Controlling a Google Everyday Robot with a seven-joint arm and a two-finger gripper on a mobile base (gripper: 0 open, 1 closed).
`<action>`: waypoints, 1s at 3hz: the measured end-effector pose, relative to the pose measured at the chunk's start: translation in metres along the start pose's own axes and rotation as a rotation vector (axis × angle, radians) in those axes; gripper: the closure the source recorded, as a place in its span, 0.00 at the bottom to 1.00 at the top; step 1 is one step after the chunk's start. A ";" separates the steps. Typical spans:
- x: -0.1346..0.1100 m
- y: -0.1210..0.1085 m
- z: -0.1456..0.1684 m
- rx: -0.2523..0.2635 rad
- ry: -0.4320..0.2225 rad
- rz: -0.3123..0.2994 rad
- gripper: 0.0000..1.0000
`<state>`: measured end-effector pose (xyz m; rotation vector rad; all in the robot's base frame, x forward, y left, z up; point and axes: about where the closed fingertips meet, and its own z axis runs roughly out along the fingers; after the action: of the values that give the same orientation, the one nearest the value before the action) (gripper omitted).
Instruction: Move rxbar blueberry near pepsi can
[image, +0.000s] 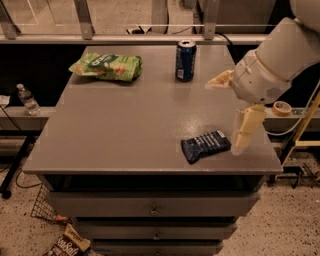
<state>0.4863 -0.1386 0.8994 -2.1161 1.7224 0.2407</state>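
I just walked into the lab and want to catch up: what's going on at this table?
The robot's gripper hangs over the right side of the grey table with its fingers open, holding nothing. One finger points down close beside the rxbar blueberry, which lies flat near the front right edge and is not yet picked up. The pepsi can stands upright at the back, well apart from the bar. A green chip bag lies back left.

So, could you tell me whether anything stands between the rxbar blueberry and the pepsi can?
Nothing visible does: only bare table lies between the rxbar blueberry near the front right and the pepsi can at the back. The green chip bag sits back left. The end effector, open, is just right of the bar.
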 end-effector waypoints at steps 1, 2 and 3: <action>0.002 0.001 0.036 -0.073 -0.037 -0.072 0.00; 0.011 0.008 0.061 -0.132 -0.031 -0.097 0.00; 0.017 0.012 0.079 -0.174 -0.025 -0.108 0.14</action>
<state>0.4873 -0.1234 0.8187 -2.3110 1.6196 0.3963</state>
